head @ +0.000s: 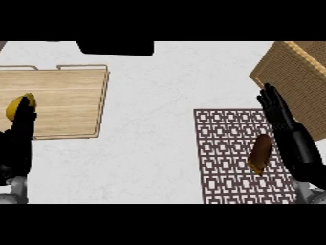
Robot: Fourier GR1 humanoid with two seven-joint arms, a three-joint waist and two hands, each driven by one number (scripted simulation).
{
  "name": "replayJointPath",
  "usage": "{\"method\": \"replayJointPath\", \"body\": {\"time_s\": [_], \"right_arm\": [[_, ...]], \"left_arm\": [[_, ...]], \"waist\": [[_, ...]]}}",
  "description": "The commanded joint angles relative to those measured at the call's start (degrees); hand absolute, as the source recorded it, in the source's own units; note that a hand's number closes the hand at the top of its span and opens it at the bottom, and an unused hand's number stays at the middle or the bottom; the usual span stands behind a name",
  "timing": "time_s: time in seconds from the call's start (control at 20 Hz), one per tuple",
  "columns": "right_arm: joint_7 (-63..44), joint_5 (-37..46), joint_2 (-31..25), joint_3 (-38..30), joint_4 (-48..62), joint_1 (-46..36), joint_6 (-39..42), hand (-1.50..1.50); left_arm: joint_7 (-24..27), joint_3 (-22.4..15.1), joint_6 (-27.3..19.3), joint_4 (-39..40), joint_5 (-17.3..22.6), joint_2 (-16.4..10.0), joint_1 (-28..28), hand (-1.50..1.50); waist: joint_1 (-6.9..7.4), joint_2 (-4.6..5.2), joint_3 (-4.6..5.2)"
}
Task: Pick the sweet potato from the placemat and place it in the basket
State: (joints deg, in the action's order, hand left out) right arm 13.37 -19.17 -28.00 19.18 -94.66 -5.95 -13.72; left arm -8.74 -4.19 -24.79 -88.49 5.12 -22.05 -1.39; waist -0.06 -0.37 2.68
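1. Nearest the lower edge is the right hand [292,139], coming in at the view's right; its fingers are straight and pressed together, pointing up the counter [151,124], curled round nothing.
2. Just beside that hand, on its inner side, lies the sweet potato [260,153]; it rests lengthwise on the right part of the patterned placemat [222,143], not lifted; whether the hand touches it I cannot tell.
3. My reading: the hand lies flat alongside so that it can close sideways onto the sweet potato; the grasp is not yet made.
4. The woven basket [313,86] stands at the upper right, just beyond the fingertips and just clear of the placemat's far corner; the carry should be short.
5. The left hand [14,148] rests at the view's left, fingers up, straight and together; its tips overlap a yellow fruit [18,106] on a wooden tray [59,95], contact unclear.
6. Count: two hands; one sweet potato; one placemat; one basket; one tray; one yellow fruit; one dark object [116,47] at the top edge.
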Motion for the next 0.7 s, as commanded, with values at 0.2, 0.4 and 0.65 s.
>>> {"method": "replayJointPath", "body": {"time_s": [0.2,0.4,0.65], "right_arm": [[-15.19,15.63,-15.38,-10.55,9.21,4.59,-19.76,1.5],[-19.48,31.03,-12.86,-4.34,7.22,0.31,-32.14,1.5],[-31.55,43.97,-13.13,-7.19,19.52,0.12,-44.04,-1.5]], "left_arm": [[0.57,1.29,2.3,-2.14,1.38,-1.71,-1.35,0.0],[-0.74,-0.96,8.04,-1.17,4.51,-1.1,-4.98,0.0],[-0.32,-1.36,8.07,-1.57,4.05,-0.89,-6.12,0.0]], "waist": [[-4.31,-0.4,-1.67],[-0.68,0.44,-2.23],[0.2,0.97,-1.91]]}}
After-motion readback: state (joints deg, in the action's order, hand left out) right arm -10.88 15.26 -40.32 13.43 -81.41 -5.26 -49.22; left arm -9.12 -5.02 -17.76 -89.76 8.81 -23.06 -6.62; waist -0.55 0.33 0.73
